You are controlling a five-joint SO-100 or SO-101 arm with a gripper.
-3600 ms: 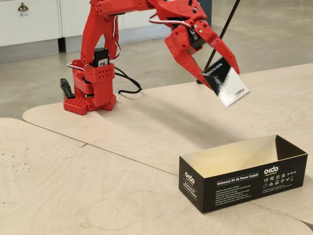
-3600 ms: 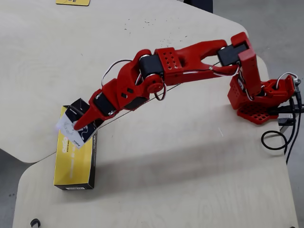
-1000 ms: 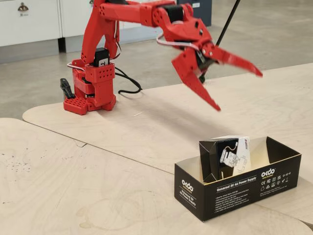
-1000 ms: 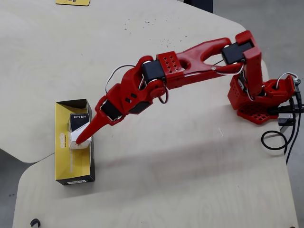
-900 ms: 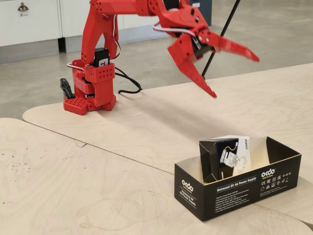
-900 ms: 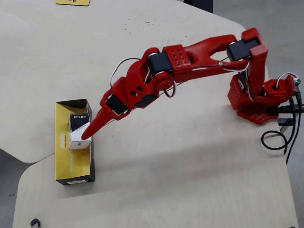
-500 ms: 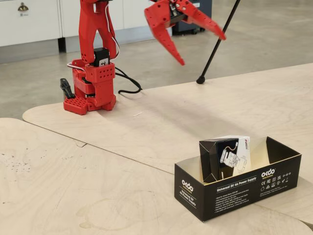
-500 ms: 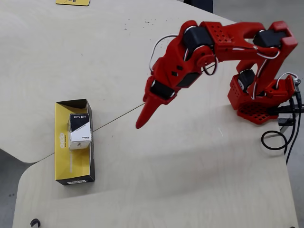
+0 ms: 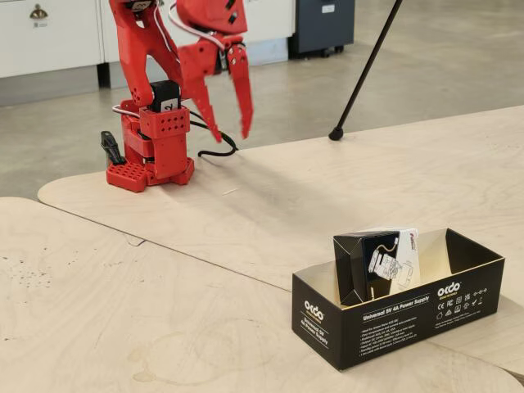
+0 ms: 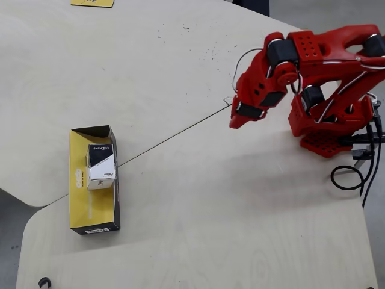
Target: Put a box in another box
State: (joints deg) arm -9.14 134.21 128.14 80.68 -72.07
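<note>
The small black-and-white box [image 9: 378,262] [image 10: 101,166] stands inside the long black box [image 9: 401,313] [image 10: 78,214], leaning against its far wall. The long box has a pale inside and white print on its side. My red gripper [image 9: 231,135] [image 10: 234,122] hangs far from both boxes, folded back close to the arm's base and pointing down. Its two fingers [image 9: 241,90] stand apart with nothing between them.
The red arm base [image 9: 151,147] [image 10: 328,129] sits at the table's back edge with black cables [image 10: 352,174] beside it. A black tripod leg [image 9: 360,74] rests on the table behind. A seam [image 10: 168,137] runs between the two plywood tabletops.
The arm has drawn back from over the long box towards its base, and the gripper now points down. The small box stays put inside the long box.
</note>
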